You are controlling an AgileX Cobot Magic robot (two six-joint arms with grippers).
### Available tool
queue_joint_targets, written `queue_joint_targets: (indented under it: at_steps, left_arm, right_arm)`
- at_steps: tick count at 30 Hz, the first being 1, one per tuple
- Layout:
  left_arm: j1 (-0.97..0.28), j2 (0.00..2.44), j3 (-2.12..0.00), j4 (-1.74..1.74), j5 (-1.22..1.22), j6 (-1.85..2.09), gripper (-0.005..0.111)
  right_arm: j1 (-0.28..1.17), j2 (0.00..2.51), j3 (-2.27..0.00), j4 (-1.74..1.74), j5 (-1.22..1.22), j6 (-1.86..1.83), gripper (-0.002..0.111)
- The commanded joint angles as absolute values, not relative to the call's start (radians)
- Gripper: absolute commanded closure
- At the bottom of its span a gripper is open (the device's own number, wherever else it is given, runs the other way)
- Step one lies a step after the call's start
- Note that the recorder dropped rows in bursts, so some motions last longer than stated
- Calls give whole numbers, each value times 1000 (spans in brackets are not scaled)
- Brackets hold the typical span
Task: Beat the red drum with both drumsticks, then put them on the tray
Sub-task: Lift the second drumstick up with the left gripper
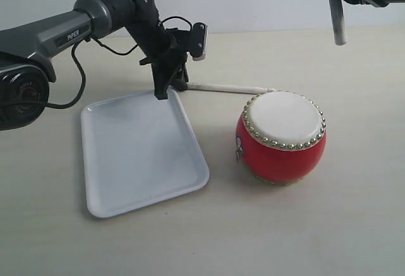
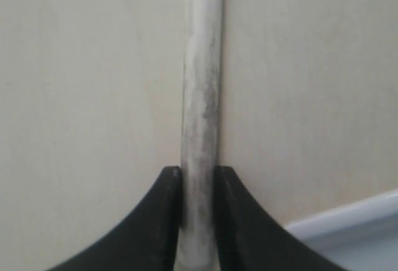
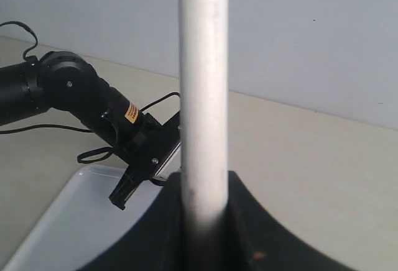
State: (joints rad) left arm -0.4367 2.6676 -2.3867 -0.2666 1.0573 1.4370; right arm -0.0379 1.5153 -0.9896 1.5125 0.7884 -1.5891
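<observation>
The left tool (image 1: 168, 90) is seen in the upper left of the exterior view, lowered to the counter (image 1: 354, 219) just beyond the far edge of the tray (image 1: 139, 162). Its jaws are closed against the butt end of the first drumstick (image 1: 228, 88). In the left wrist view both black fingers (image 2: 155, 221) are pressed to the sides of the shaft, and no gap can be made out. The stick is not yet lifted. It is laid flat on the counter, its long axis running nearly level across the frame from the tool toward the right, with its bead tip just beside the upper left rim of the red drum (image 1: 281, 138). The drum is stood upright right of centre, apart from the tray, skin upward.

The second drumstick (image 1: 338, 23) is gripped by the right tool (image 3: 204, 181) at the top right and hung nearly vertical, above and to the right of the drum.

The coming move is judged to turn on one relation: the skin lies almost in line with the first stick, right of the gripped end. A lift and a swing about the butt would therefore be needed to bring the tip over it. Of the two tips, the first stick's is the nearer to the drum.
</observation>
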Motion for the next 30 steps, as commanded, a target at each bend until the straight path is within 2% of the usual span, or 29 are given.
queue_joint_targets:
  at_steps: [1, 18, 25, 30]
  left_arm:
    - [-437, 2640, -2379, -247, 1059, 1406, 107]
    - [-334, 2407, -2379, -351, 1159, 1000, 107]
    - [-348, 2315, -2372, -317, 1221, 756, 107]
    - [-388, 2215, -2264, -312, 1221, 643, 107]
  right_arm:
    - [-43, 1516, -996, 1526, 790, -1604, 108]
    - [-43, 1516, -996, 1489, 776, -1551, 108]
    - [-43, 1428, -996, 1194, 741, -1178, 108]
    - [-40, 1301, -996, 959, 700, -874, 108]
